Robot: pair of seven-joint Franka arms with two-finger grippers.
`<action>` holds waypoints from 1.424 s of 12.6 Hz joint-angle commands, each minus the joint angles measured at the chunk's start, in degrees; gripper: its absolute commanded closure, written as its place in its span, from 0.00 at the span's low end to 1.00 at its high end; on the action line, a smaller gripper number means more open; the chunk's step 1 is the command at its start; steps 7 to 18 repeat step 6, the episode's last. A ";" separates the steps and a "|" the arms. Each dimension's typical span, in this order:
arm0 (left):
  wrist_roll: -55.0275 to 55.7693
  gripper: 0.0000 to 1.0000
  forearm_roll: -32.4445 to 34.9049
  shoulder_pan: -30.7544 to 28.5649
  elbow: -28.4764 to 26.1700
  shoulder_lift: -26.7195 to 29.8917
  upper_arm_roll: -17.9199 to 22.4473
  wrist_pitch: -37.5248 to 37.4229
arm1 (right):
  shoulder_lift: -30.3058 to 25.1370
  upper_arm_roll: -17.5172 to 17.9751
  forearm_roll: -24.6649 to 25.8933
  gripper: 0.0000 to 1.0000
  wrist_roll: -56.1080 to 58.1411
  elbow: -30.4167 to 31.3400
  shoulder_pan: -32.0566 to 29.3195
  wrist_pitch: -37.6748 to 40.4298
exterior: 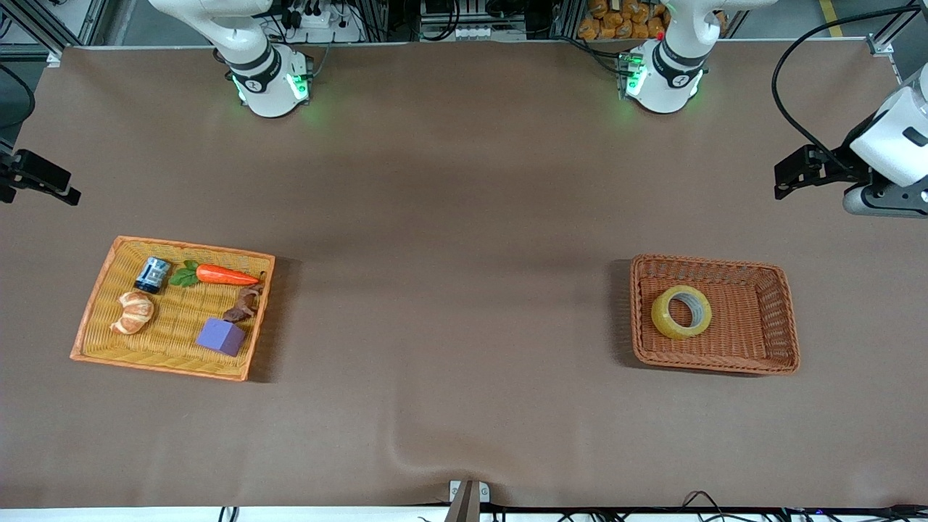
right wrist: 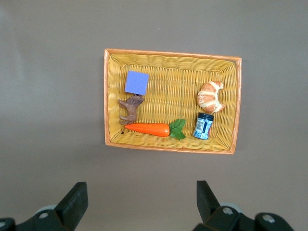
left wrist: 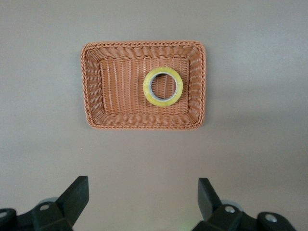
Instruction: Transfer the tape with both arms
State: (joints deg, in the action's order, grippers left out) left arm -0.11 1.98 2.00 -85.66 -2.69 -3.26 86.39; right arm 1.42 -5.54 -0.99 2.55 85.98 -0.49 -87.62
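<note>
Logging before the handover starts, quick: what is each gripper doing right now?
Left gripper: open, empty, high over bare table beside the tape basket.
Right gripper: open, empty, beside the yellow tray.

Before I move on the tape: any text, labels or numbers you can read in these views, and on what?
None can be read.
Small blue jar in the yellow basket: its label has print, too small to read.
Tape in the brown basket: no markings visible.
Arm bases: small dark marks, unreadable.

The front camera looks down from high across the table (exterior: 464,181). Each wrist camera looks straight down on one basket: left the brown basket (left wrist: 94,82), right the yellow basket (right wrist: 111,96).
</note>
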 commanded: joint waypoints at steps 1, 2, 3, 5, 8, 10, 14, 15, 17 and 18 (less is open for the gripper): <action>0.20 0.00 -1.62 0.90 -1.18 1.63 1.77 -1.14 | 0.16 0.09 -0.06 0.00 -0.45 -0.55 0.05 0.52; 0.20 0.00 -1.62 0.90 -1.18 1.98 1.77 -1.40 | 0.16 0.09 -0.06 0.00 -0.45 -0.55 0.05 0.52; 0.20 0.00 -1.62 0.90 -1.18 2.07 1.77 -1.40 | 0.16 0.09 -0.06 0.00 -0.45 -0.55 0.14 0.52; 0.28 0.00 -1.62 0.90 -1.09 2.07 1.77 -1.75 | 0.16 0.09 -0.06 0.00 -0.45 -0.55 0.14 0.52; 0.28 0.00 -1.62 0.90 -1.09 2.07 1.77 -1.84 | 0.08 0.09 -0.06 0.00 -0.45 -0.55 0.14 0.52; 0.28 0.00 -1.62 0.90 -1.09 2.07 1.77 -1.84 | 0.08 0.09 -0.06 0.00 -0.45 -0.55 0.14 0.52; 0.28 0.00 -1.62 0.90 -1.09 2.07 1.77 -1.84 | 0.08 0.09 -0.06 0.00 -0.45 -0.55 0.14 0.52; 0.28 0.00 -1.62 0.90 -1.09 2.07 1.77 -1.84 | 0.08 0.09 -0.06 0.00 -0.45 -0.55 0.14 0.52; 0.28 0.00 -1.62 0.90 -1.09 2.07 1.77 -1.84 | 0.08 0.09 -0.06 0.00 -0.45 -0.55 0.14 0.52; 0.28 0.00 -1.62 0.90 -1.09 2.07 1.77 -1.84 | 0.08 0.09 -0.06 0.00 -0.45 -0.55 0.14 0.52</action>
